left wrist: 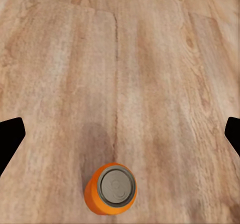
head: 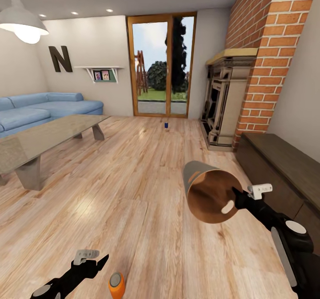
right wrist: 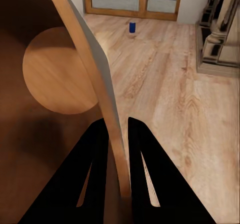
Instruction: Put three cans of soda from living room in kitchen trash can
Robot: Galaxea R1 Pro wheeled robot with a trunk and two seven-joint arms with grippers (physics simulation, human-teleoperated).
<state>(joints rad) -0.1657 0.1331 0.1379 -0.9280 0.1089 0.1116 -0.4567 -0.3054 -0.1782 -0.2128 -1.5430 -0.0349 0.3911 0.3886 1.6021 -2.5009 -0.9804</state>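
The round tapered trash bin (head: 209, 192), pale grey outside and brown inside, hangs tipped on its side, its wall pinched between the right gripper's (right wrist: 118, 134) narrow fingers. An orange soda can (head: 116, 285) stands upright on the wood-plank floor (head: 146, 192) at six o'clock, between the left gripper's (left wrist: 120, 134) wide-spread fingers; the left wrist view reveals its grey top. A dark blue can (head: 166, 124) stands at twelve o'clock near the wood-framed glass doors (head: 161, 65). A dark letter "N" (head: 60, 58) marks the wall.
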